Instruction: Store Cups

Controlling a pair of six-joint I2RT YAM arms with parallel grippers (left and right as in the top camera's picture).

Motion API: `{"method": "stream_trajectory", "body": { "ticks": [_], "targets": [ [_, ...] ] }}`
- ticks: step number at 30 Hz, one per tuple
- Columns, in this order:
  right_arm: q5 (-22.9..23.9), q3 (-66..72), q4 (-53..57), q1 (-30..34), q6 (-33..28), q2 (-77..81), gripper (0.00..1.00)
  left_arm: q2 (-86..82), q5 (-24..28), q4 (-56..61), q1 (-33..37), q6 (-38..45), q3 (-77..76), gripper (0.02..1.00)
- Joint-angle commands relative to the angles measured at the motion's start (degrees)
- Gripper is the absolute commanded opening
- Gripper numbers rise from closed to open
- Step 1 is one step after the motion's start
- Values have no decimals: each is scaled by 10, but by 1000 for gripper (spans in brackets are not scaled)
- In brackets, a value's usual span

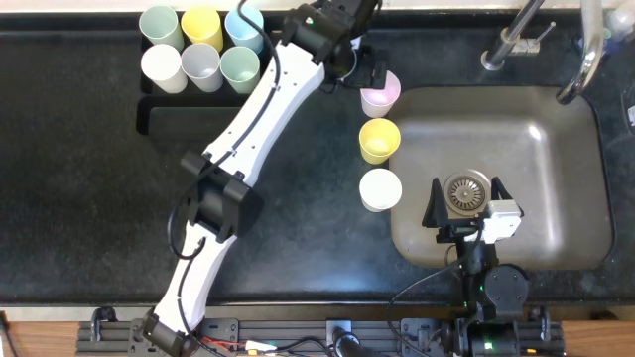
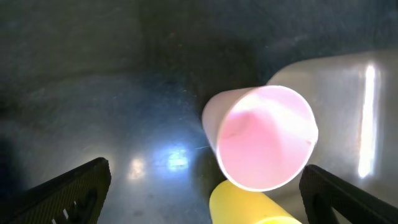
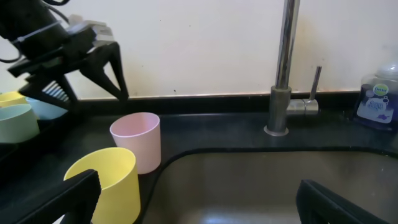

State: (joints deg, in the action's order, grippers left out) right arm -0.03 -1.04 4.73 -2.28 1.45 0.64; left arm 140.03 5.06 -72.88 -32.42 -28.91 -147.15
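Hovering over the smooth, tapered pink cup (image 2: 261, 137), the left end effector (image 2: 206, 166) gapes wide.

3 cups (image 1: 379, 140) stood in a row on the surface (image 1: 79, 198) just left of the sink (image 1: 536, 149); a rack (image 1: 179, 114) holding 6 cups (image 1: 201, 65) sat well left.

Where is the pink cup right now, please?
Top view: the pink cup stands on the counter at the sink's upper-left corner, beside the yellow cup, below the left hand.
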Motion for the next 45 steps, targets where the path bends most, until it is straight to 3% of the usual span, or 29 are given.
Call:
{"method": "stream_trajectory", "body": {
  "ticks": [1, 11, 45],
  "targets": [
    [-4, 8, -3, 1, -2, -4, 998, 10, -2, -6, 8, -31, -14, 998],
    [-4, 8, -3, 1, -2, -4, 998, 41, 19, -12, 2, -31, -14, 998],
    [-4, 8, -3, 1, -2, -4, 996, 51, 13, -12, 2, -31, 13, 998]
  ]
}}
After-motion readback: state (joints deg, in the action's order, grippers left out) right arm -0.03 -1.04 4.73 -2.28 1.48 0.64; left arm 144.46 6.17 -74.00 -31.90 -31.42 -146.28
